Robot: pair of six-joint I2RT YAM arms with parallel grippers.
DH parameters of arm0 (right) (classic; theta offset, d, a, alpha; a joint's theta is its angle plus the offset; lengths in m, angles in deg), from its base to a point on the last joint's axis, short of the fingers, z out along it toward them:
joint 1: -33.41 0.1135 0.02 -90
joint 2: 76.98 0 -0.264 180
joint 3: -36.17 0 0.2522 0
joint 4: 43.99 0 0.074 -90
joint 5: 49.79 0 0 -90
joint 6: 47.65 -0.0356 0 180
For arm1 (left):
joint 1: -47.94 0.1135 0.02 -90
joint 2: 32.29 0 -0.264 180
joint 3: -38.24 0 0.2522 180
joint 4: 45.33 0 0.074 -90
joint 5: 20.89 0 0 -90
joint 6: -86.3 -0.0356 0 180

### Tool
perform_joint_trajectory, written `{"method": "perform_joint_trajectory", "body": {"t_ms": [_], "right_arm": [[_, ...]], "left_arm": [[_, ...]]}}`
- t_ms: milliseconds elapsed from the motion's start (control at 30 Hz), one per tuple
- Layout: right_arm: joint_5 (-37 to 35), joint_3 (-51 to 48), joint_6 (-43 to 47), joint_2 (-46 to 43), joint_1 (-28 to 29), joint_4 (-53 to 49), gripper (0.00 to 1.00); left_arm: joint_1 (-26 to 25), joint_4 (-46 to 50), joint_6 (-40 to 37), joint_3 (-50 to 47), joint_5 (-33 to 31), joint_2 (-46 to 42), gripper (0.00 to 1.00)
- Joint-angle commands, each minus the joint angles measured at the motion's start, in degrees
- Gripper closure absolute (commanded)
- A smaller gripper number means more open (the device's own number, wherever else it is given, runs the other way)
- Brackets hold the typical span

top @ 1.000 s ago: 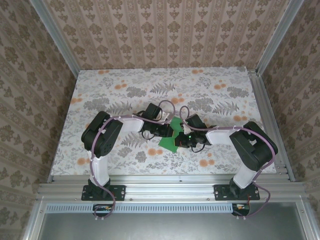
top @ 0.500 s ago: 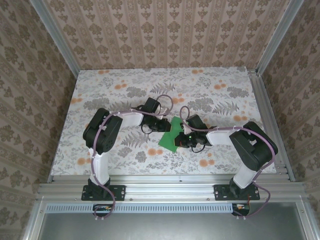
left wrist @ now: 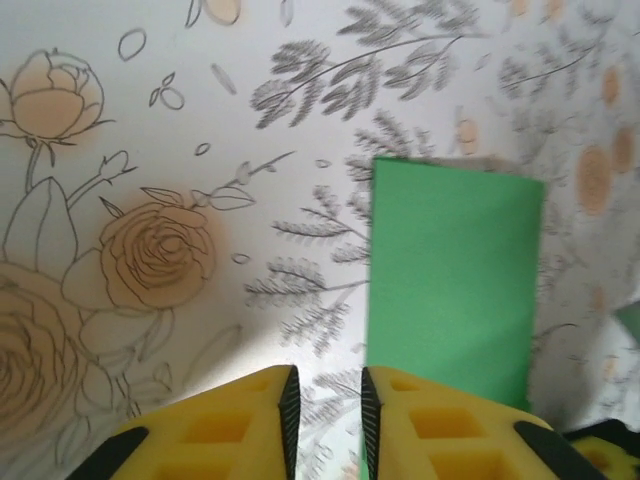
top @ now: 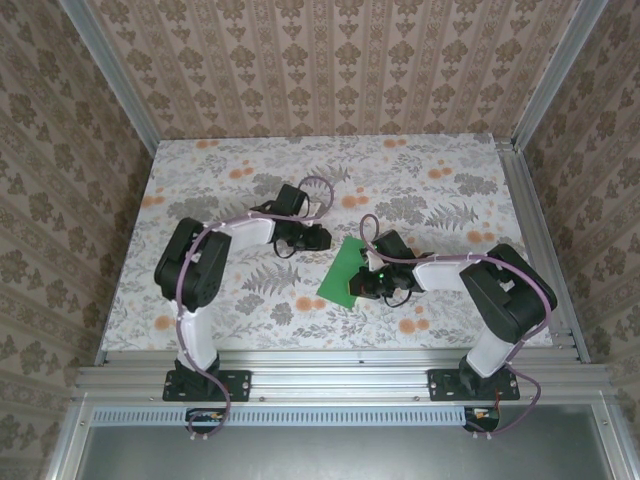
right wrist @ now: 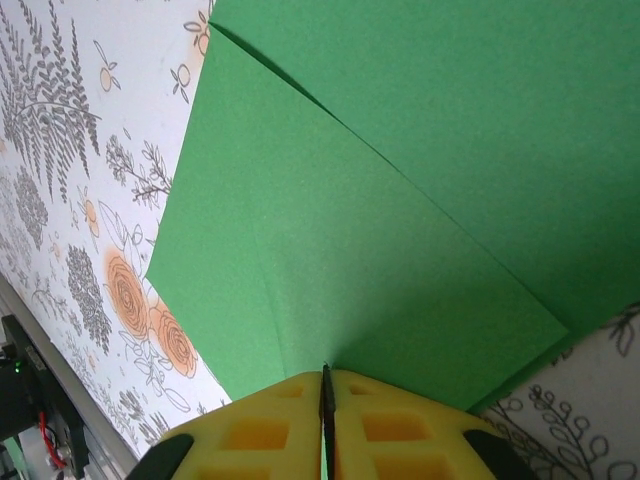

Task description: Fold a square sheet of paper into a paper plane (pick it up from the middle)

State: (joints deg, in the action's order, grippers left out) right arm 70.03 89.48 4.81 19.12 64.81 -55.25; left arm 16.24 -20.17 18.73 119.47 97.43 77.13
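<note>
Since a second ago the left end effector has backed away from the square sheet of paper toward the upper left of the overhead frame. Its jaws have parted a little; in its wrist view they stand narrow and empty, with the green sheet lying flat on the floral bench just beyond them, right of centre. The right end effector has hardly shifted and is pinched shut on the sheet's edge, near the centre of the overhead view. From above the sheet reads as a folded oblong, and the right wrist view shows one layer lying over another along a slanting edge. The step looks like setting a fold. Doing it well probably means keeping the right pinch firm so the layers cannot slide, while the left comes back low and flat to press along the crease rather than nudging the free edge. I cannot tell whether the right jaws hold both layers or one, nor how sharp the crease is. The right arm covers the sheet's right-hand part from above, and the left wrist view loses its lower edge behind the fingers.
</note>
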Motion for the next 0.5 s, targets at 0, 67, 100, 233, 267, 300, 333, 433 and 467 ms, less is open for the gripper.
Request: {"method": "perform_joint_trajectory", "body": {"t_ms": [0,67,100,233,267,300,333,433,467], "right_arm": [[0.56,0.35,-0.26,-1.39,0.04,-5.41,0.84],[1.34,0.35,-1.24,-2.66,-0.42,-4.29,0.81],[1.61,0.35,-1.60,-3.15,-0.67,-3.99,0.81],[1.17,0.14,-2.30,-6.38,-1.52,-4.92,0.77],[1.02,0.00,-2.37,-7.34,-1.98,-5.36,0.76],[0.67,-0.29,-2.36,-8.13,-2.40,-5.62,0.75],[0.25,-0.64,-2.38,-8.94,-2.89,-6.10,0.74],[-0.54,-1.52,-2.10,-11.06,-4.76,-7.30,0.72],[-0.78,-1.67,-2.03,-11.34,-5.38,-7.56,0.70]], "left_arm": [[-1.54,1.49,1.62,-2.25,1.39,-5.45,0.70],[-2.84,1.83,2.48,-3.93,0.92,-7.73,0.67],[-3.24,2.07,2.86,-4.53,0.57,-8.66,0.66],[-4.89,2.51,5.13,-7.43,-1.24,-11.37,0.61],[-5.34,2.18,5.63,-8.16,-1.34,-11.62,0.60],[-5.74,1.42,6.03,-8.92,-1.33,-11.82,0.60],[-6.25,0.53,6.68,-9.82,-1.29,-12.01,0.60],[-7.93,-1.18,7.49,-10.94,-1.07,-11.47,0.60],[-8.30,-1.40,7.70,-11.20,-1.11,-10.91,0.60]]}}
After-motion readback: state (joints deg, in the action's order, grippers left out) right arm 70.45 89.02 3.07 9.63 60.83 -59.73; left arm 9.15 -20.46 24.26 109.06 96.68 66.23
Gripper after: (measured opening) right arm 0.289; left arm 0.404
